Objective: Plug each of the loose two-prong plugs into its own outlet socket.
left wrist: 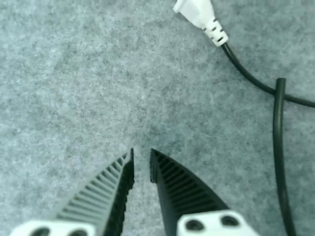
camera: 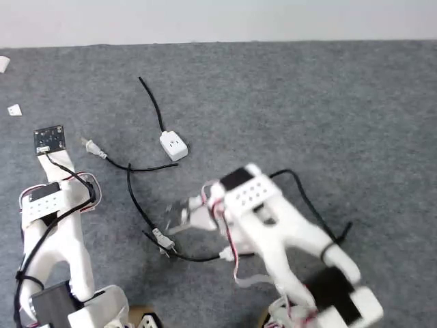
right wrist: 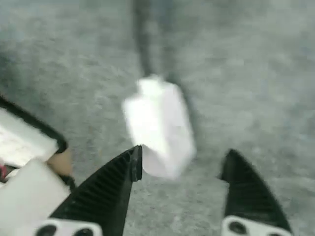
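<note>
Left gripper (left wrist: 141, 153): your jaws are all but closed, with only a thin slit between the tips and nothing held. They point down at bare grey tabletop (camera: 328, 102).

First plug (left wrist: 197, 12): white, lying flat on the tabletop ahead of those tips and well apart from them. Its black cord (left wrist: 246, 73) trails away from it. In the high view you find this plug (camera: 92, 148) just beside the left arm.

Right gripper (right wrist: 184, 152): your jaws are wide open. A white block (right wrist: 157, 128) sits just beyond the tips, in line with the gap and not clamped. It is too blurred to tell whether it is a plug or a socket.

In the high view, the right gripper (camera: 176, 215) is near the middle of the tabletop. The second plug (camera: 162, 239) lies loose just beside it on the near side. The outlet socket (camera: 173, 145) rests face up farther back, with nothing plugged in.
</note>
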Controlling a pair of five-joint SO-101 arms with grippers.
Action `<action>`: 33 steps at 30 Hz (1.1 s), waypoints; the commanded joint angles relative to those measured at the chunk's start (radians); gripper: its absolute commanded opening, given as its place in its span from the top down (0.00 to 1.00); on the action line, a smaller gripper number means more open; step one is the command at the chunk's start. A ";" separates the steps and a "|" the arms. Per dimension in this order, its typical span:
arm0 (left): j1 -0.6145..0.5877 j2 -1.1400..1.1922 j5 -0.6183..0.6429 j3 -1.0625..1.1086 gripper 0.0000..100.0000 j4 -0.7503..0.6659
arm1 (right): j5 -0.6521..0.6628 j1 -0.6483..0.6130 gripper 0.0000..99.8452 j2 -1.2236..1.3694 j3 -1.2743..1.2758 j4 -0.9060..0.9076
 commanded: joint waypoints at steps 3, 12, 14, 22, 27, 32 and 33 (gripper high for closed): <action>0.008 0.002 -0.006 -0.038 0.95 -0.023 | -0.304 0.041 0.84 0.140 -0.344 -0.001; 0.078 -0.009 -0.135 -0.024 0.95 0.015 | -0.904 0.259 0.99 0.099 -0.519 0.062; 0.115 -0.011 -0.169 -0.022 0.95 0.037 | -0.951 0.308 0.99 0.059 -0.456 0.053; 0.377 -0.222 -0.330 0.148 0.95 0.009 | -1.074 0.542 0.99 -0.145 -0.020 -0.209; 0.658 -0.465 -0.450 0.298 0.95 0.091 | -1.069 0.834 0.99 -0.182 0.265 -0.542; 0.924 -0.690 -0.517 0.302 0.95 0.313 | -1.000 0.975 0.99 -0.180 0.322 -0.628; 0.985 -0.729 -0.517 0.291 0.95 0.354 | -1.000 0.974 0.99 -0.180 0.324 -0.631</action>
